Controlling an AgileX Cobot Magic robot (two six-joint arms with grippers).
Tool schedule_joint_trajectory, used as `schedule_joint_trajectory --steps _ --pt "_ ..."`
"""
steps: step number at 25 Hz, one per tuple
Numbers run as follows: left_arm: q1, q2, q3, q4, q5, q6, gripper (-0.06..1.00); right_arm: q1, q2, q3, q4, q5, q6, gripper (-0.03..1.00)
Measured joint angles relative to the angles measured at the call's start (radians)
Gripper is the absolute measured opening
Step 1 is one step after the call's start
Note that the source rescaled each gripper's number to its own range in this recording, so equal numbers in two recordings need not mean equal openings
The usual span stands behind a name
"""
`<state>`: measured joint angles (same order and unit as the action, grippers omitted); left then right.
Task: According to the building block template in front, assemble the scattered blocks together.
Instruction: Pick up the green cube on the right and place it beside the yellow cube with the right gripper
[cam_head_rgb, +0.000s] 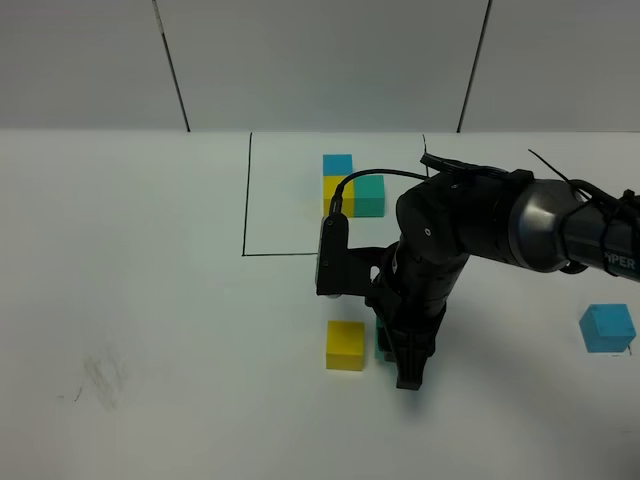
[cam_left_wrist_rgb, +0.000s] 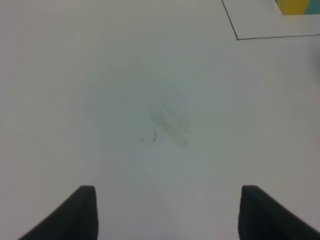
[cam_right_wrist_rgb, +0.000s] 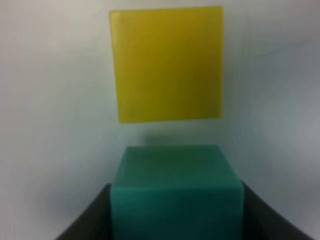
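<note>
Right jaws grip teal cube, slim gap to yellow cube.

Between right gripper fingers, teal-green cube: matt, smooth. Just beyond, yellow cube: matt. Beneath, table: matt, faintly smudged. Above, arm shell: glossy black.

White lettering reading "PIPER" stands on the black right arm, at the right edge of the exterior high view. No other text is legible.
</note>
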<state>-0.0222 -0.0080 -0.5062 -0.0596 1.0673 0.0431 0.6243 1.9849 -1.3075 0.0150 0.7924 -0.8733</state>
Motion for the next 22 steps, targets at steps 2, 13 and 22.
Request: schedule_joint_trajectory --steps 2,13,22 --pt "0.000 0.000 0.000 0.000 0.000 0.000 0.38 0.000 0.000 -0.001 0.001 -0.003 -0.001 0.00" --pt "0.000 0.000 0.000 0.000 0.000 0.000 0.38 0.000 0.000 -0.001 0.007 -0.039 -0.061 0.00" --pt "0.000 0.000 0.000 0.000 0.000 0.000 0.38 0.000 0.000 -0.001 0.046 -0.045 -0.119 0.00"
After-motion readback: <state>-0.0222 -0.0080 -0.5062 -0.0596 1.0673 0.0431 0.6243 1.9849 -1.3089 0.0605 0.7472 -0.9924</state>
